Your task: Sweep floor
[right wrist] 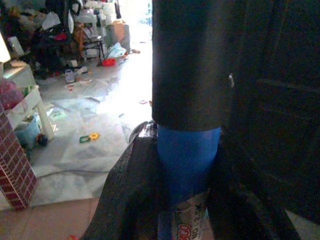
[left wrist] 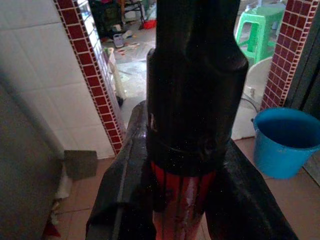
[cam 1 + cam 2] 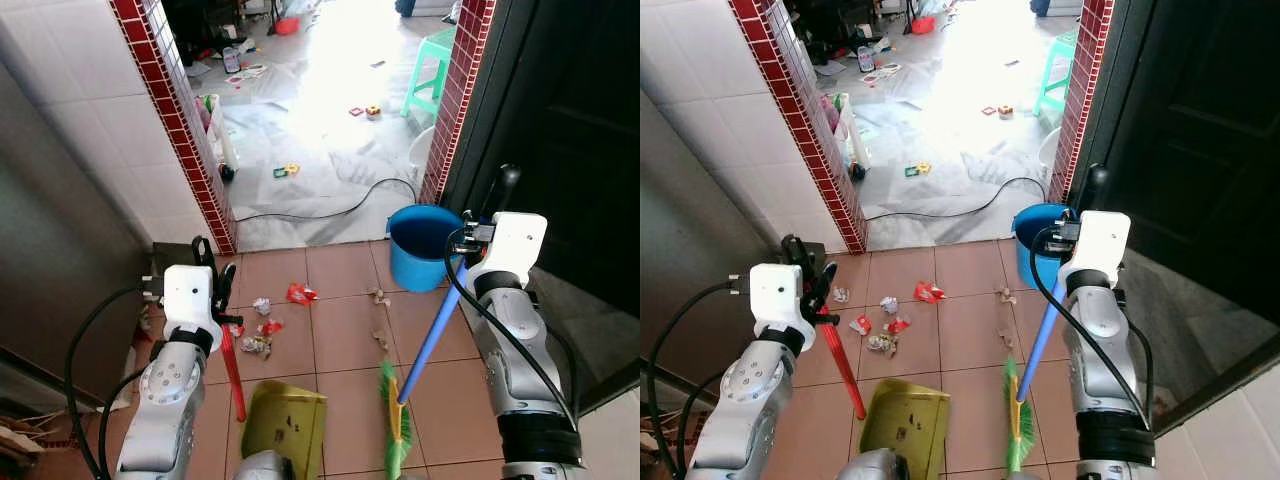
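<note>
Litter, crumpled wrappers, lies unswept on terracotta floor tiles. Left end effector clenches red-handled yellow dustpan; right end effector clenches blue-handled green broom. Sweeping barely begun.

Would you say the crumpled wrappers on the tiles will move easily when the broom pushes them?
Probably: the crumpled wrappers look thin and light, so they should slide on the smooth tiles. Being scattered, they may skitter apart rather than bunch. The broom has soft bristles that could ride over flatter scraps.
</note>
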Robot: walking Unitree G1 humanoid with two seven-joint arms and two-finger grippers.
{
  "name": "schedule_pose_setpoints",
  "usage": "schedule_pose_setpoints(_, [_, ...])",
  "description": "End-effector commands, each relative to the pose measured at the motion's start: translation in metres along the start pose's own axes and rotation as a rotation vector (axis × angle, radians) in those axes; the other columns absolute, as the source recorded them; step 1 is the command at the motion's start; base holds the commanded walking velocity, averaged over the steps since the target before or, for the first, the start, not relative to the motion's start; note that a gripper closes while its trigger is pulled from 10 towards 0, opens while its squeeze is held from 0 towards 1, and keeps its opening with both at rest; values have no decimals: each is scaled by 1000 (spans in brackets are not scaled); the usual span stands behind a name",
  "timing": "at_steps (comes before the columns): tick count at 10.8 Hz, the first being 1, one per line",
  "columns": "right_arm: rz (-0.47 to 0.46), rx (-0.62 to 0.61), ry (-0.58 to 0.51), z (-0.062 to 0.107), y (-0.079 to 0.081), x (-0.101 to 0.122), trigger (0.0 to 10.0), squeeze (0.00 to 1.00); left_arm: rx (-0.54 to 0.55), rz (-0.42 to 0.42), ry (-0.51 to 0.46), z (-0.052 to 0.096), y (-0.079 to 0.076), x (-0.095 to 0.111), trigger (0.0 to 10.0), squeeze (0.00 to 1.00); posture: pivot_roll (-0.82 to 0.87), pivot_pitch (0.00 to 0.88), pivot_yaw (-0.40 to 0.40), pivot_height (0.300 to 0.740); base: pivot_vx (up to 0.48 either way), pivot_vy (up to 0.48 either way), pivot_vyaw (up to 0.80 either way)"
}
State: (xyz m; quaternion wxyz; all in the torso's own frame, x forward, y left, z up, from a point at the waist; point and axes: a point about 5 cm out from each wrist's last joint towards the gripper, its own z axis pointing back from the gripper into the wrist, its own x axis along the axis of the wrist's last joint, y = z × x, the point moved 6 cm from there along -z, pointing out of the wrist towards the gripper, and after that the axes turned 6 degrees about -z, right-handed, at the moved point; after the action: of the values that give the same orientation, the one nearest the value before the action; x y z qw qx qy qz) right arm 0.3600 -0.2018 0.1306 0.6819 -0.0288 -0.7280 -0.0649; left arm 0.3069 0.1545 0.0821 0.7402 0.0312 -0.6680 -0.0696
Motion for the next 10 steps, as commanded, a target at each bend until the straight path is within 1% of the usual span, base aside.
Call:
schedule_pose_setpoints(1, [24,15,-22,-4,3,9,10000,0,32,13,-76,-2,8,21,10000,0,-31,32,56,740,0,0,0])
schedule_pose_setpoints(2, [41,33,-18,-7,8,10,10000,0,71,34,-91,-5,14,24,10000,0,-40,37,42,740,0,0,0])
schedule_pose_setpoints(3, [65,50,-38,-7,12,17,10000,0,109,44,-102,-8,19,28,10000,0,-58,41,32,740,0,0,0])
schedule_pose_setpoints(4, [78,53,-49,-7,10,22,10000,0,118,61,-107,-11,20,30,10000,0,-76,42,27,740,0,0,0])
schedule_pose_setpoints(5, [107,45,-47,-7,3,23,10000,0,110,66,-100,-15,16,28,10000,0,-92,45,21,740,0,0,0])
schedule_pose_setpoints(6, [109,40,-52,-6,0,26,10000,0,102,67,-95,-15,14,27,10000,0,-95,45,21,740,0,0,0])
schedule_pose_setpoints(7, [148,52,-75,-4,0,30,10000,0,92,66,-92,-16,11,27,10000,0,-106,44,24,740,0,0,0])
schedule_pose_setpoints(8, [145,48,-74,-4,0,30,10000,0,86,69,-91,-17,10,26,10000,0,-114,39,39,740,0,0,0])
schedule_pose_setpoints(10, [150,27,-59,-4,-1,28,10000,0,84,70,-90,-16,9,25,10000,0,-112,40,43,740,0,0,0])
